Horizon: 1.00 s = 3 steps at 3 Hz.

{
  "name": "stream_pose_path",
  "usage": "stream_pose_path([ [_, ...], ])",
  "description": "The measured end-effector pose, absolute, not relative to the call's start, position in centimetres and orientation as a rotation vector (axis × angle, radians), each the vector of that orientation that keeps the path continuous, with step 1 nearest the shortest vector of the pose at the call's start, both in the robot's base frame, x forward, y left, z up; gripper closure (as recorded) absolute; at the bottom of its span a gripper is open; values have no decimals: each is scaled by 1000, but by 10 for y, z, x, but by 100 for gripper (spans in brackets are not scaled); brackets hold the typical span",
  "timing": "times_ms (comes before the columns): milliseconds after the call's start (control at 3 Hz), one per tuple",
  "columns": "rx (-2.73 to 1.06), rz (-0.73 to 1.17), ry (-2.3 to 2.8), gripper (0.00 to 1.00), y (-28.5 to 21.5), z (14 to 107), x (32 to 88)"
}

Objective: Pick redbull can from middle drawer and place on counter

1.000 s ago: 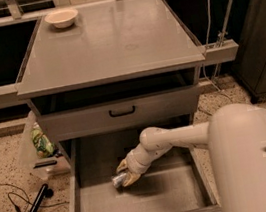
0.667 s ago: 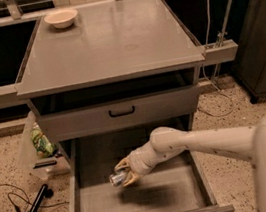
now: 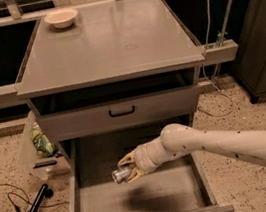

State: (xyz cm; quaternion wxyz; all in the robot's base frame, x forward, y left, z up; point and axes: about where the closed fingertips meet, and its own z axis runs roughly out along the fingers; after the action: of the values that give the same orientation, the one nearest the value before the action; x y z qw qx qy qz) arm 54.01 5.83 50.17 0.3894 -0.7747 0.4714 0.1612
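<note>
Over the drawer [image 3: 139, 201] floor, the gripper [image 3: 124, 170] clamps the can [image 3: 118, 175] — held clear, judging by the shadow. Lift-out is in hand; next it must rise past the closed front [image 3: 121, 112] onto the counter [image 3: 107, 41].

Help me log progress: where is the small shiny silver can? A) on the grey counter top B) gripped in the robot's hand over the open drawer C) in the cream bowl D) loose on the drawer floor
B: the hand is shut on the small shiny silver can, held over the wide grey metal drawer floor.
</note>
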Motion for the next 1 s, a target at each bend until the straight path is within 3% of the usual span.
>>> stream_pose_path([
  [667, -1993, 346, 1200, 100, 63, 564, 556],
  [1000, -2014, 283, 1183, 100, 73, 654, 585],
])
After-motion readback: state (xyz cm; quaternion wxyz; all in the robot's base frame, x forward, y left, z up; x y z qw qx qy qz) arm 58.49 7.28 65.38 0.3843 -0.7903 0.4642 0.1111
